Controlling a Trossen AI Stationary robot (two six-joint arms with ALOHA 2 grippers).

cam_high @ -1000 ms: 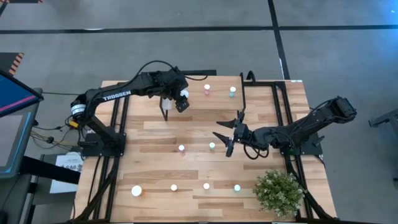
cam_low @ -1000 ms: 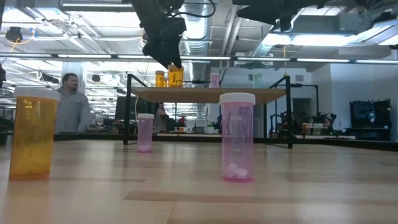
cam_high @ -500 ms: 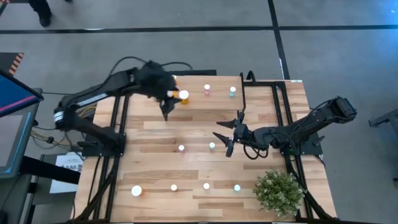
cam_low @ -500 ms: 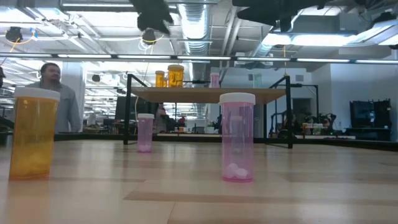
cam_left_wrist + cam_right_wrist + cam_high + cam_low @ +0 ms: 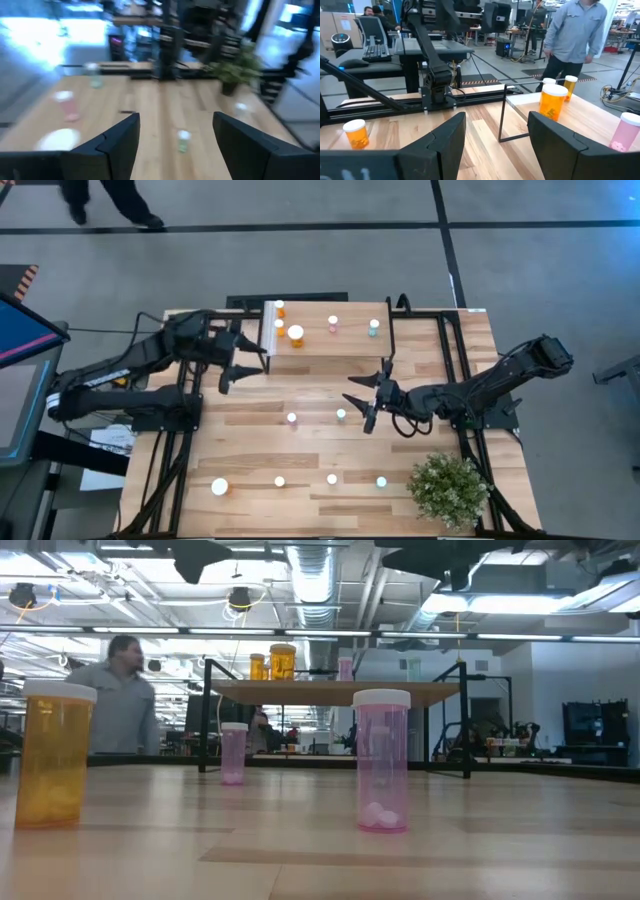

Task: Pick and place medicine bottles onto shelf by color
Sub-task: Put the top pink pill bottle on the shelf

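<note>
Fingers spread wide and empty on the left gripper (image 5: 238, 366), at nine o'clock of the shelf (image 5: 345, 338). Five bottles up there: three orange (image 5: 295, 333), pink, teal. More loose at six o'clock. Right gripper (image 5: 370, 397) likewise agape, empty, beside a teal bottle (image 5: 341, 415). Probably light, rigid, slick, tippy; best pinched mid-body below the cap.
</note>
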